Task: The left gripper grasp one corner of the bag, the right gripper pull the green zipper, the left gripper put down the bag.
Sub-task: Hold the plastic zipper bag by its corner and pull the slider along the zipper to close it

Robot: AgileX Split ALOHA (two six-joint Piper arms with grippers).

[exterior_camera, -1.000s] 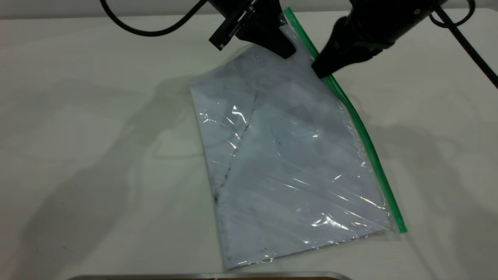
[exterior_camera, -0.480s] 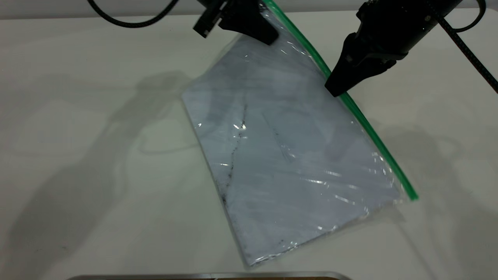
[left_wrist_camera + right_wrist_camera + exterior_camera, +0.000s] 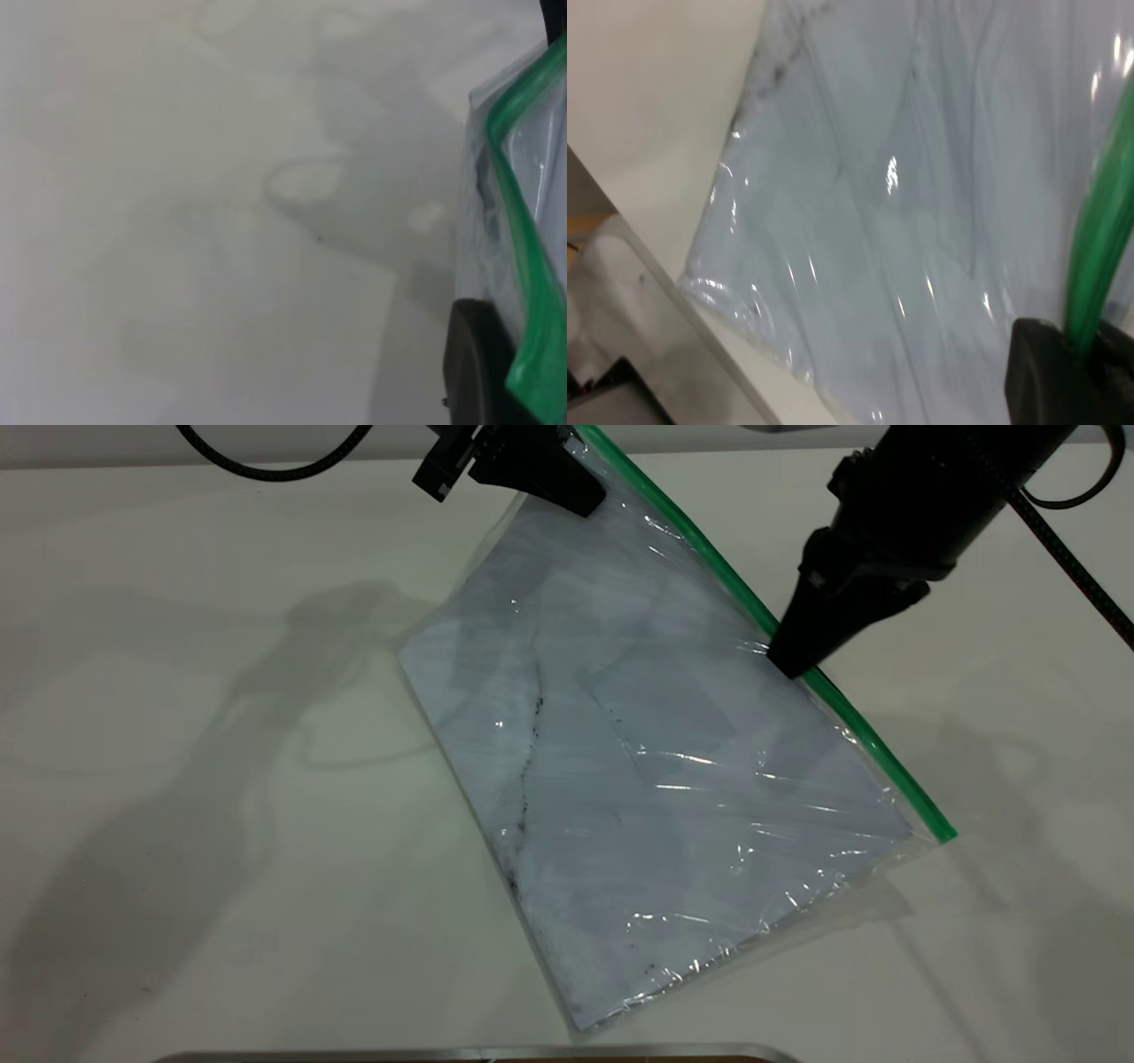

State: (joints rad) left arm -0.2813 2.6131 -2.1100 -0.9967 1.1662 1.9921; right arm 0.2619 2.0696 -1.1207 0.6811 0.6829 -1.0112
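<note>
We see the large clear plastic bag (image 3: 638, 779) with a white sheet inside hanging tilted over the pale white table (image 3: 177, 779), its top corner (image 3: 589, 460) clamped in the black wedge-jawed left gripper (image 3: 576, 500) at the upper edge of the exterior view and its lowest corner apparently resting on the table near the camera. The narrow bright green zipper strip (image 3: 850, 726) runs along the bag's upper right edge, a straight diagonal from that held corner down and to the right, ending near the bag's far right corner. The black tapering right gripper (image 3: 788, 662) points steeply downward with its tips closed on the strip about halfway along it; in its own wrist view the green band (image 3: 1099, 257) disappears straight into the dark jaws. We cannot make out the small slider tab itself, which we take to be hidden between those tips. What the pull turns on, in our judgement, is that the remaining strip lies ahead of the right gripper, down the diagonal and away from the left one, so the travel should follow that line while the left arm, high and reaching in from above, keeps the strip taut. The left wrist view shows the green edge (image 3: 532, 266) curling close past its dark jaw.
</note>
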